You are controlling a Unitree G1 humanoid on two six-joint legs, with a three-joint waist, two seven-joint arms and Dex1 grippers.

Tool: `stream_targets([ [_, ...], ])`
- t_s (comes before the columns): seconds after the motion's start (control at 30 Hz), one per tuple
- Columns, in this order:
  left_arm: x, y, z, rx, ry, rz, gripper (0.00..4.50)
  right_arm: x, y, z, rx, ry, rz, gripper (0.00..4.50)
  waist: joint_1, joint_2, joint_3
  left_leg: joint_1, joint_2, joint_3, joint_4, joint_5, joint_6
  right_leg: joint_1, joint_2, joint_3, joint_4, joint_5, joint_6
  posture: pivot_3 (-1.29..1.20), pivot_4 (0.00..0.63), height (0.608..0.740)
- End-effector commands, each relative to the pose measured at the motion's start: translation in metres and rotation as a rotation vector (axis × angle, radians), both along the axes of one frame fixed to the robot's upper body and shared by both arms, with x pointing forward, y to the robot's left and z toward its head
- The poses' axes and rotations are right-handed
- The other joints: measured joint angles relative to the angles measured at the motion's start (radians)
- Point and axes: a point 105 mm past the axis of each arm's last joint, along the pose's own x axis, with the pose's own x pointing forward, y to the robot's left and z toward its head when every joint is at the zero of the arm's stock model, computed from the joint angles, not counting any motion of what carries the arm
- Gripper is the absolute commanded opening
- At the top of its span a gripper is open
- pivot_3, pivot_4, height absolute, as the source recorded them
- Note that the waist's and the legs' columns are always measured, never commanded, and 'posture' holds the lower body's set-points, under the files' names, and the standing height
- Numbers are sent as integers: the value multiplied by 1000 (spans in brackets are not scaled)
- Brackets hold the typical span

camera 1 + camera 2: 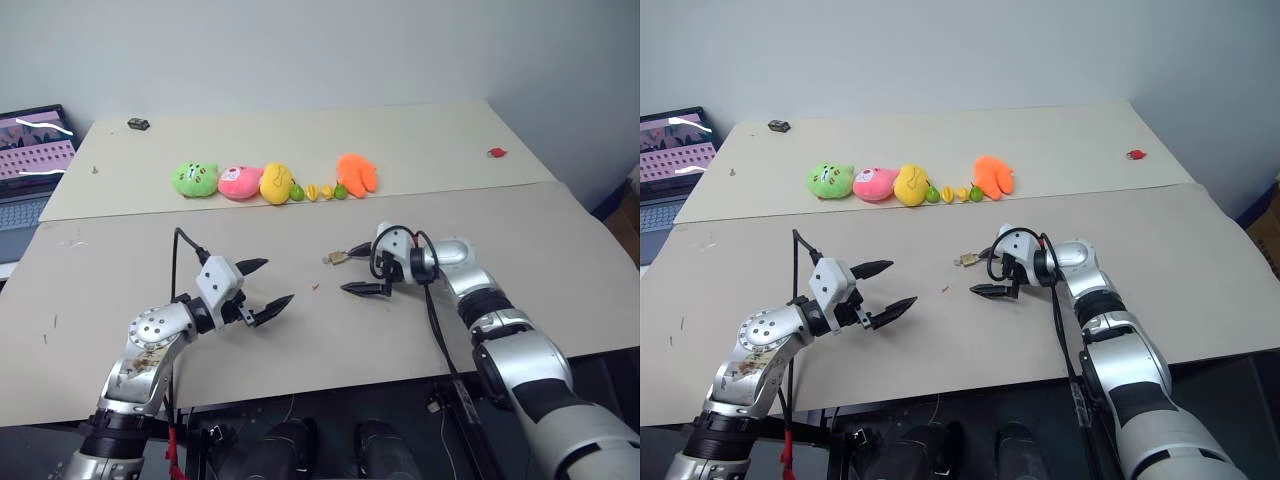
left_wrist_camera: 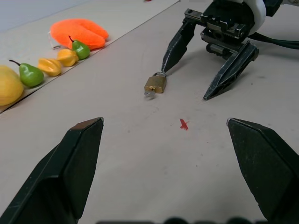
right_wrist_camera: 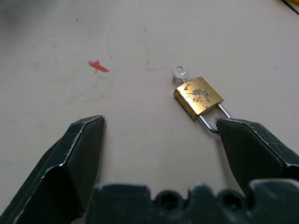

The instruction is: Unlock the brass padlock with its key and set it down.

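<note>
Padlock at the right fingers, not yet gripped

Head view: brass padlock (image 1: 336,258) lies on the counter (image 1: 520,240) beside the spread right gripper (image 1: 360,268); left gripper (image 1: 260,287), also spread, sits farther.
Right wrist view: shackle touches one finger, key (image 3: 179,72) pointing away.

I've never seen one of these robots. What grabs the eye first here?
The row of bright plush toys along the table's far side. Nearer, two open black grippers face each other: the right gripper has one fingertip at the shackle of a tiny brass padlock, key in it; the left gripper is apart.
</note>
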Motion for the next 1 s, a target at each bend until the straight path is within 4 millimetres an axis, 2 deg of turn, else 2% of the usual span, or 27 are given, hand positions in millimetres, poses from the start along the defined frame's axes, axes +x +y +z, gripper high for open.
stream_targets([
  [0.03,-1,5,18,-31,-61,40,4500,5,7,14,-9,-59,20,4452,0,0,0,0,0,0,0,0,0,0,0,0,0,0,0,0,150,740],
  [0.17,1,14,23,-61,-72,100,4500,10,11,17,-17,-63,5,4452,-1,0,0,1,0,0,0,0,0,0,0,0,0,0,0,0,150,740],
  [0.23,1,19,22,-68,-68,130,4500,15,13,25,-2,-61,-15,4452,-1,0,0,1,0,0,0,0,0,0,0,0,0,0,0,0,150,740],
  [0.47,-1,16,23,-80,-69,135,4500,25,10,32,27,-44,-107,4452,0,0,0,2,0,0,-1,0,0,1,1,0,0,0,0,0,150,740],
  [0.6,-3,15,23,-81,-67,138,4500,27,9,26,47,-9,-152,4452,0,0,0,2,0,0,-1,0,0,1,0,0,0,0,0,0,150,740],
  [0.77,-1,16,28,-86,-72,144,4500,23,10,9,33,18,-159,4452,-2,0,0,2,0,0,-1,0,-1,1,1,0,1,0,0,0,150,740],
  [1.0,-2,17,32,-86,-74,151,4500,21,17,-5,35,41,-188,4452,-7,0,0,3,0,0,-1,0,-1,1,1,1,1,0,0,0,150,740],
])
